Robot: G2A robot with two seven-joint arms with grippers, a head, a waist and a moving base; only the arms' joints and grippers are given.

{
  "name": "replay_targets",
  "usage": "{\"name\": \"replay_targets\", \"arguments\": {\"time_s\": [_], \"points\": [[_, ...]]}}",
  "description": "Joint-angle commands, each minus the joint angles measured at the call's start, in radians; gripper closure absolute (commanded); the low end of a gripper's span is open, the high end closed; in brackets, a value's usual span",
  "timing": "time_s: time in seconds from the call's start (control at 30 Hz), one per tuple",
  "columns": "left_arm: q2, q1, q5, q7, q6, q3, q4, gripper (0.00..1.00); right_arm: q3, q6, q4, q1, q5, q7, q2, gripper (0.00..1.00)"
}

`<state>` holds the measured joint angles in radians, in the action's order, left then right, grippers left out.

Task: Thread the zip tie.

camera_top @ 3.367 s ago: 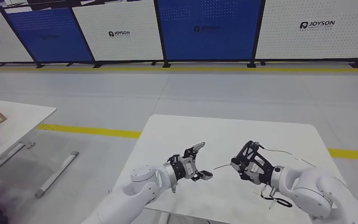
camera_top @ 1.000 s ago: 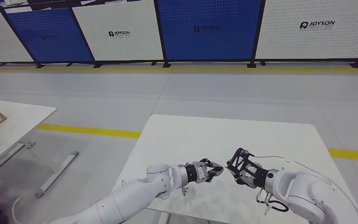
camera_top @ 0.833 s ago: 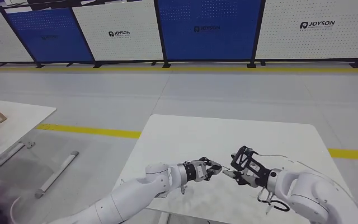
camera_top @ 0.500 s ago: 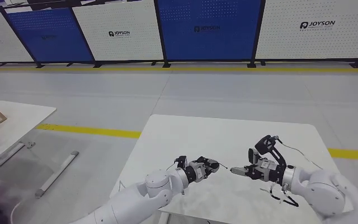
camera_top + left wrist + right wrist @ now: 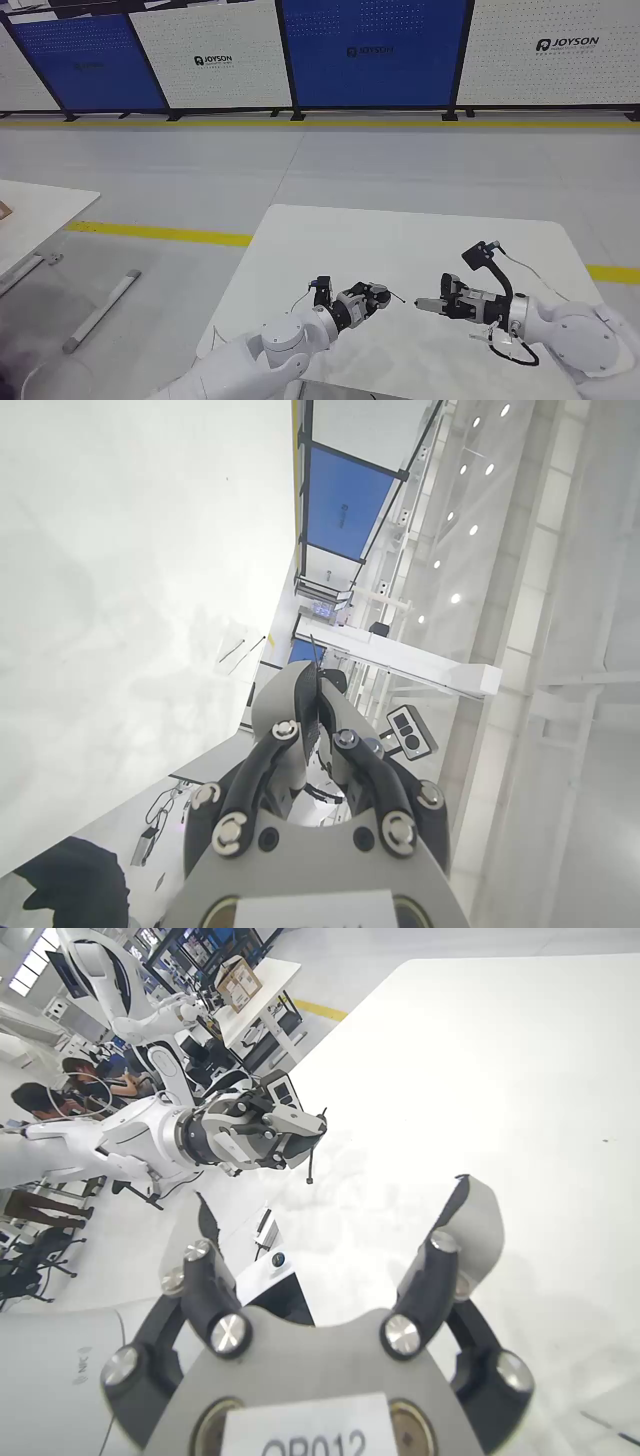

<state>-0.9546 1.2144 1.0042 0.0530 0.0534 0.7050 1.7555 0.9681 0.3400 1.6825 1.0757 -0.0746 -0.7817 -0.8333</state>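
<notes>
**Black zip tie pinched over the near table**

A thin black plastic zip tie [image 5: 311, 1163] is clamped between the closed fingertips of the left gripper [image 5: 380, 293]. It is held in the air above the near middle of the white table [image 5: 400, 235]. A short tip juts out on one side of the fingertips and a longer straight length on the other.

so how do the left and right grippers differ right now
The left gripper has its fingers shut; the right gripper has its fingers spread open. The left gripper clamps the black zip tie, while the right gripper holds nothing. Both sit over the white table, tips facing each other.
</notes>
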Motion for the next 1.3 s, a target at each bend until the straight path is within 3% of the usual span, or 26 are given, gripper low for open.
{"name": "replay_targets", "arguments": {"time_s": [0.0,0.07,0.17,0.4,0.57,0.9,1.0,1.13,1.27], "points": [[-0.001,0.003,-0.03,0.001,-0.017,0.001,-0.001,1.0,0.0,0.0,0.0,0.0,0.0,0.0,0.0,0.0],[-0.003,0.018,-0.097,0.037,-0.067,0.003,0.001,1.0,0.007,0.0,-0.018,0.012,0.099,0.018,-0.005,0.0],[-0.008,0.038,-0.181,0.09,-0.113,0.0,0.011,1.0,0.009,0.0,-0.065,0.004,0.243,-0.039,-0.014,0.0],[-0.028,0.062,-0.326,0.188,-0.17,-0.014,0.022,1.0,-0.03,0.0,-0.166,-0.028,0.368,-0.11,-0.053,0.0],[-0.048,0.063,-0.419,0.26,-0.189,-0.029,0.011,1.0,-0.067,0.0,-0.238,-0.057,0.423,-0.125,-0.084,0.0],[-0.048,0.063,-0.419,0.26,-0.189,-0.029,0.011,1.0,-0.067,0.0,-0.238,-0.057,0.423,-0.125,-0.084,0.0],[-0.053,0.067,-0.399,0.232,-0.179,-0.021,0.017,1.0,-0.069,-0.005,-0.26,-0.051,0.474,-0.118,-0.092,0.0],[-0.065,0.071,-0.412,0.238,-0.171,-0.022,0.033,1.0,-0.107,0.0,-0.326,-0.091,0.574,-0.18,-0.122,0.0],[-0.078,0.066,-0.431,0.273,-0.171,-0.025,0.029,1.0,-0.139,0.0,-0.39,-0.127,0.588,-0.169,-0.152,0.0]]}}
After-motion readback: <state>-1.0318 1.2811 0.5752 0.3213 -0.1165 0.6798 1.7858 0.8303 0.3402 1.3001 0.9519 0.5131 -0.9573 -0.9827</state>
